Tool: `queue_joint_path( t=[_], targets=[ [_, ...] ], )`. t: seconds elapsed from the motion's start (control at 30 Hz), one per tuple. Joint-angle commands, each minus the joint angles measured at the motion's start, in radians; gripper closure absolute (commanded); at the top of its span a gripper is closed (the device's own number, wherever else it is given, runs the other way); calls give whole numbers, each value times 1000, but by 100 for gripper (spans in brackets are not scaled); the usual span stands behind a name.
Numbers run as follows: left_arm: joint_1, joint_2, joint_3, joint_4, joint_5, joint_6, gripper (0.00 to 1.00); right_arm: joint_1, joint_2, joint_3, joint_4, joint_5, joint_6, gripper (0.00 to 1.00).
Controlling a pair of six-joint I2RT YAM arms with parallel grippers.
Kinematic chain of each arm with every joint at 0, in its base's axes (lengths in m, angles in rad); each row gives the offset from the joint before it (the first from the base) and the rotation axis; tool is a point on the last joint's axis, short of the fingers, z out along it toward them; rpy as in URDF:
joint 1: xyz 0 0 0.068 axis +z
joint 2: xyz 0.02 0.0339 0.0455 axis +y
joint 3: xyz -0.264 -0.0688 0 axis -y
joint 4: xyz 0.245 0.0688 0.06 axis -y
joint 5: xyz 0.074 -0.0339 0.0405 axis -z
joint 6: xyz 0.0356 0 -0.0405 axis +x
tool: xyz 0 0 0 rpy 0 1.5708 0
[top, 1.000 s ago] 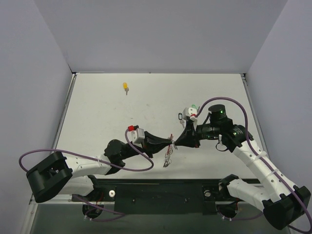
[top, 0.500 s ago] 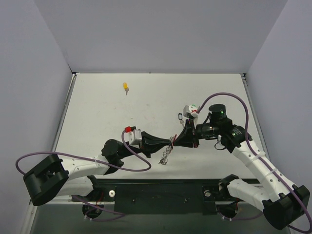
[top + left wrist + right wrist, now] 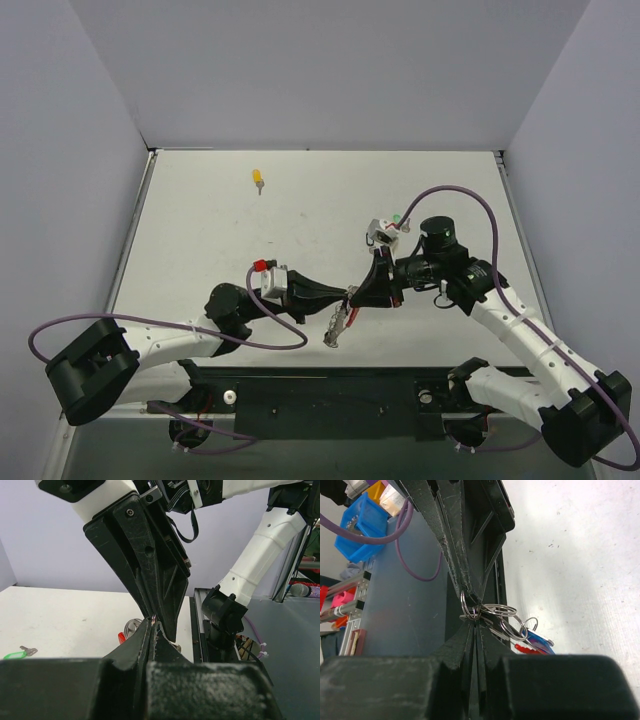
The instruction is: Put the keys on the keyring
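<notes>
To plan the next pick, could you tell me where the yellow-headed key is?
Top view: the yellow-headed key lies alone on the table, left of centre, near the back wall.

A white table [image 3: 200, 240] stands boxed in by pale lavender walls [image 3: 320, 70], with a black rail [image 3: 330, 385] along its near edge. Beyond that edge, a blue bin [image 3: 357, 527] holds small items.

right gripper [image 3: 476, 626] closed | left gripper [image 3: 468, 595] closed, tip-to-tip | keyring [image 3: 491, 611] pinched between | blue key [image 3: 540, 642] hanging
</notes>
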Motion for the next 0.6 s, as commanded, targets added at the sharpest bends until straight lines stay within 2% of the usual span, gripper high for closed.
queue_joint_path(
  t=[0.0,0.4,0.57],
  targets=[
    [17,-18,29,293,27,-31,100,15,12,-7,61,-56,54,100],
    [58,-33,19,307,79,-66,100,3,27,0,100,-81,123,100],
    [60,-9,22,364,73,-101,100,12,36,-16,140,-55,150,100]
  ],
)
